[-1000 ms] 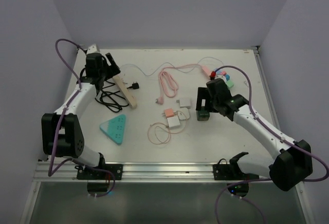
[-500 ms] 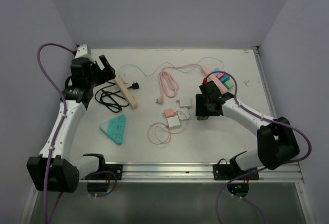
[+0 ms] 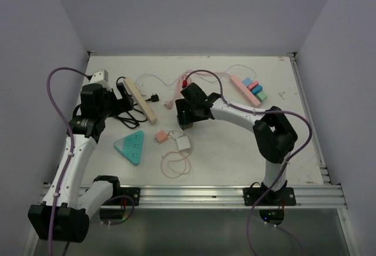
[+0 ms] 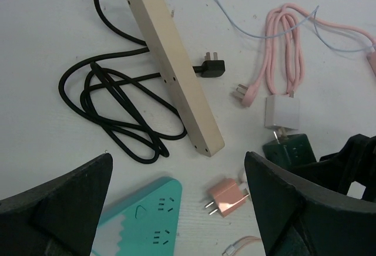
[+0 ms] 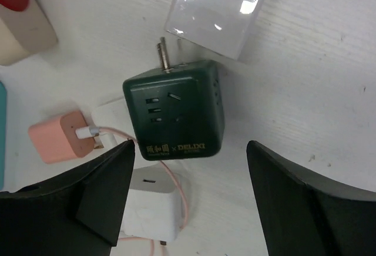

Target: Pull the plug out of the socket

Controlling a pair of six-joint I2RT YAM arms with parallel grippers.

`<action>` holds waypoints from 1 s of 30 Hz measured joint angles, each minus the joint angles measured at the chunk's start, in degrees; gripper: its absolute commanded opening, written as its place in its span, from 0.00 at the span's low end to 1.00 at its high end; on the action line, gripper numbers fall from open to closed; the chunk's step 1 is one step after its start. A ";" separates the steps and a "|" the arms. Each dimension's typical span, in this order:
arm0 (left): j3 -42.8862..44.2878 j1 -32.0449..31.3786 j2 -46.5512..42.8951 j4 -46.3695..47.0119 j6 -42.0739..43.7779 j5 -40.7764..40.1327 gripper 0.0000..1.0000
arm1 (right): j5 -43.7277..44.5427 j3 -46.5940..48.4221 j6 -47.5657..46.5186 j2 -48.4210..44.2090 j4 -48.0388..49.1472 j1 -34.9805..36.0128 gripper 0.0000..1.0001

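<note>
A dark green cube socket [image 5: 173,109] lies on the white table, also in the left wrist view [image 4: 286,150]. A white plug adapter [image 5: 217,9] sits at its far face, with a bare metal prong [image 5: 163,56] showing between them. My right gripper [image 5: 191,150] is open and hovers just over the cube, its fingers wide on either side and touching nothing. In the top view it [image 3: 187,112] is left of the table's middle. My left gripper [image 4: 177,156] is open and empty, above the black cable left of the beige power strip [image 4: 176,74], and shows at the left [image 3: 120,100].
A coiled black cable [image 4: 117,109] with its plug [image 4: 211,67] lies by the beige strip. A teal triangular socket [image 4: 141,221], a pink adapter [image 4: 228,196] and a white charger [image 5: 153,209] lie near. A pink cable [image 4: 282,50] and a pink strip [image 3: 244,88] are farther back.
My right arm has swung left from the right middle to left of centre. The green cube and the chargers have shifted left with it. My left gripper has moved nearer.
</note>
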 measured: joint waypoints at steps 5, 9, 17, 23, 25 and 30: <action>0.00 -0.48 0.00 -0.02 0.15 0.39 0.97 | 1.27 6.51 -2.84 1.29 -1.73 0.28 0.89; 0.00 -0.59 0.00 -0.02 0.13 1.20 0.98 | 5.05 7.80 -7.41 -0.92 -2.71 -2.58 0.88; 0.07 -0.59 0.20 -1.07 0.13 3.72 0.97 | 13.68 6.19 -15.13 -5.35 -4.04 -20.92 0.86; 0.57 -0.59 0.87 -2.89 0.13 4.81 0.98 | 15.56 5.73 -18.12 -4.04 -5.29 -30.60 0.86; 0.68 -0.59 0.87 -3.06 0.13 4.98 0.98 | 15.34 5.73 -18.82 -3.02 -5.38 -32.02 0.86; 0.72 -0.59 1.05 -3.15 0.15 5.07 0.98 | 13.42 5.73 -21.31 1.29 -5.49 -33.57 0.85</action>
